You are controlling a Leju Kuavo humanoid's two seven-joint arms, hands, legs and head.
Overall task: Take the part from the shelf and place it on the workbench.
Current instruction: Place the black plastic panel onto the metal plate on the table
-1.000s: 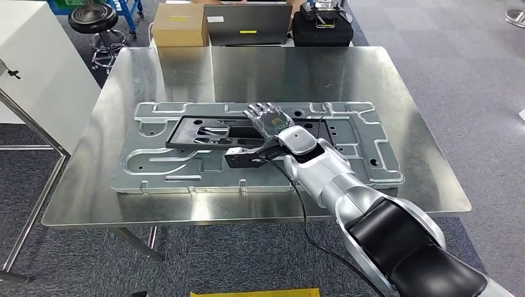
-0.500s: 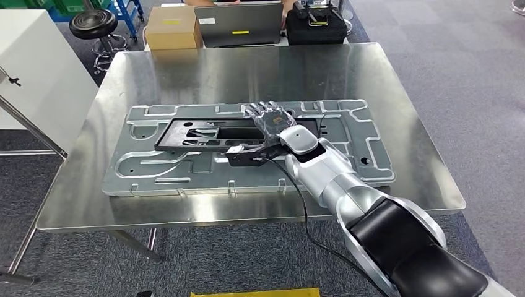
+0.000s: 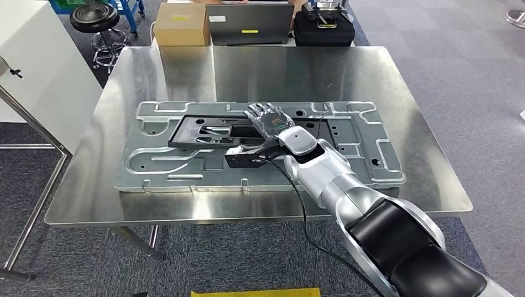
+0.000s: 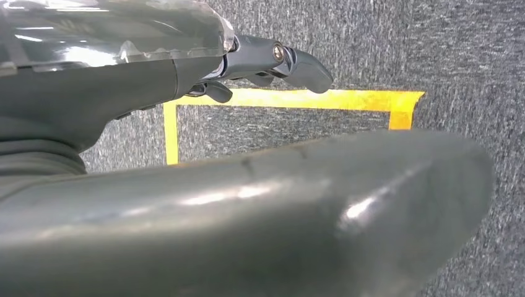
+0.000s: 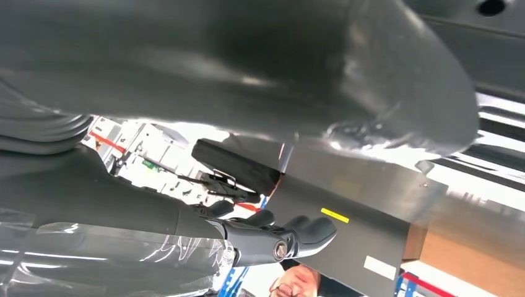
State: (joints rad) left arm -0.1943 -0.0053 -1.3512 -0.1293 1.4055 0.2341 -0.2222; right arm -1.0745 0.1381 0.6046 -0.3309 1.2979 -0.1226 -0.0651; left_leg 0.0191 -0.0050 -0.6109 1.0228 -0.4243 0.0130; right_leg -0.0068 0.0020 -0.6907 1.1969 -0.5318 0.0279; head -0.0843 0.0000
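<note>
Head view: right hand (image 3: 270, 121) lies flat, fingers (image 3: 260, 111) released, on the black part (image 3: 204, 131), mid-workbench (image 3: 260, 68).

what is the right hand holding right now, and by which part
Nothing, as far as it shows: the right hand lies with fingers stretched flat over the black flat frame-shaped part on the grey stamped metal panel, not closed around it.

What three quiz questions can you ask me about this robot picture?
1. True or false: the black plastic frame part lies on the floor.
2. What does the big silver stamped metal panel rest on? A: the shiny metal workbench. B: a wooden chair. C: a red cart.
3. Fill in: the robot's ____ hand reaches over the black part.

Key: 1 false; 2 A; 3 right.
</note>
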